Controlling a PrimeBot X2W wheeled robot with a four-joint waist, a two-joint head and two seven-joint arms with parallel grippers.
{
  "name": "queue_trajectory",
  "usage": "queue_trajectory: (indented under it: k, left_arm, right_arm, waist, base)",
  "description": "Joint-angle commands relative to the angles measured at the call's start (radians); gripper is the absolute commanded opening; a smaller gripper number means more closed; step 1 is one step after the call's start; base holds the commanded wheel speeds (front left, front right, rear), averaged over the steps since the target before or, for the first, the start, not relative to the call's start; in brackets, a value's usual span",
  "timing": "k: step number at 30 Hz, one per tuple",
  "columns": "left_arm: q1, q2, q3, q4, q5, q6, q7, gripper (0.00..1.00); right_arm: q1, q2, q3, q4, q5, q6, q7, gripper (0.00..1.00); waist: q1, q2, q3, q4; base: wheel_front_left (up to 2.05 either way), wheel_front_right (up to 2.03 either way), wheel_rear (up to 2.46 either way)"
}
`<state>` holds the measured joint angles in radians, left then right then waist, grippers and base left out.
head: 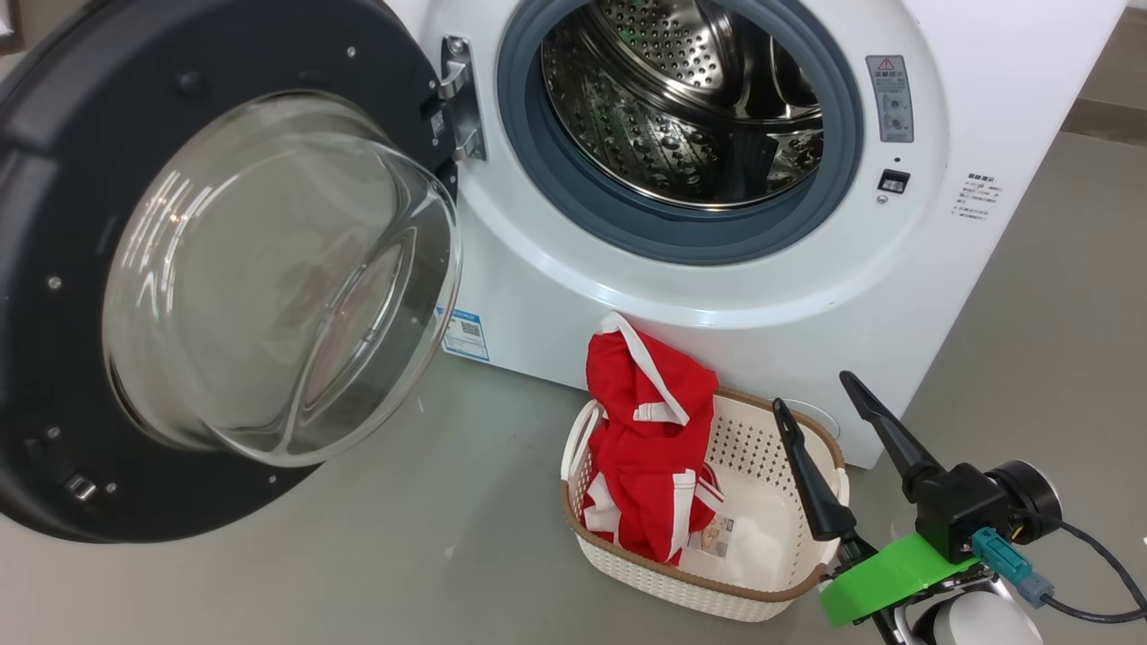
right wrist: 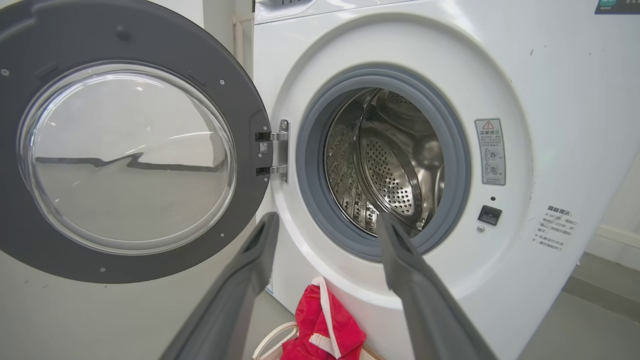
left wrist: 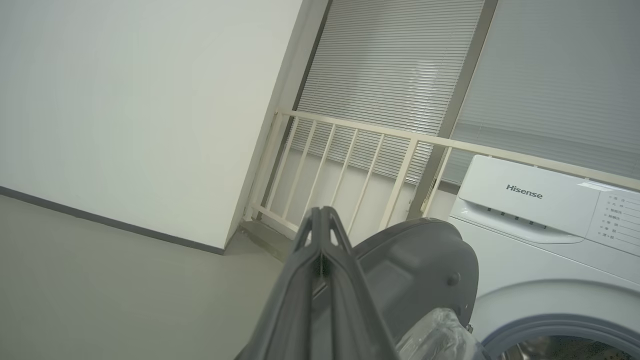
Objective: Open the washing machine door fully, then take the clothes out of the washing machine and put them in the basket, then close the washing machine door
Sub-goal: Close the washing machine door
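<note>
The washing machine stands with its steel drum showing no fabric inside. Its black-rimmed door with the glass bowl hangs wide open at the left. Red clothes with white trim lie in the left half of the cream basket on the floor in front of the machine. My right gripper stands open over the basket's right side, holding nothing. In the left wrist view my left gripper is shut with nothing between its fingers, off to the left in front of the door, away from the basket.
A white railing and window blinds stand behind and left of the machine. A white wall runs along the left. Grey floor lies around the basket, and a cable trails from my right wrist.
</note>
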<state>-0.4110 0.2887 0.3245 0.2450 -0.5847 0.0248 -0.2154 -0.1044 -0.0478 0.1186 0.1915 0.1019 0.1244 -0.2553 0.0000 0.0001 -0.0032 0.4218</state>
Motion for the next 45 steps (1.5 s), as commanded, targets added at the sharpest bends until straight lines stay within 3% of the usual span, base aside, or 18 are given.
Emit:
queue_trajectory:
  k: [1,7,16,23,34,45]
  left_arm:
    - [-0.072,0.061,0.044,0.016,-0.025,-0.011,0.017,0.0]
    - [-0.221,0.096,0.117,0.206,-0.178,-0.001,0.149,0.0]
    - [-0.354,0.177,0.189,0.488,-0.378,0.018,0.482,0.0]
    - [-0.37,0.244,0.211,0.612,-0.458,-0.024,0.667,0.0]
    - [-0.384,0.235,0.283,0.692,-0.599,-0.071,0.841,0.0]
    - [-0.319,0.188,0.295,0.645,-0.649,-0.091,0.94,0.0]
  right_arm:
    - [-0.032,-0.002,0.021,-0.022,-0.013,0.006,-0.006,1.0]
    - [-0.03,-0.002,0.024,-0.018,-0.008,0.006,-0.006,1.0]
    - [-0.033,-0.002,0.03,-0.017,-0.012,0.006,-0.006,1.0]
    - [-0.039,-0.002,0.049,-0.012,-0.011,0.006,-0.006,1.0]
    - [-0.049,-0.002,0.057,-0.008,-0.026,0.006,-0.006,1.0]
    - [-0.045,-0.002,0.053,-0.015,-0.023,0.006,-0.006,1.0]
  waist:
    - [0.0,-0.0001,0.001,-0.003]
    - [0.0,-0.0001,0.003,-0.015]
    - [0.0,-0.0001,0.014,-0.039]
    - [0.0,-0.0001,0.026,-0.067]
    - [0.0,-0.0001,0.042,-0.085]
    - [0.0,-0.0001,0.055,-0.078]
  base:
    - [0.0,0.0,0.0]
    - [0.0,0.0,0.0]
    - [0.0,0.0,0.0]
    - [0.0,0.0,0.0]
    - [0.0,0.0,0.0]
    - [0.0,0.0,0.0]
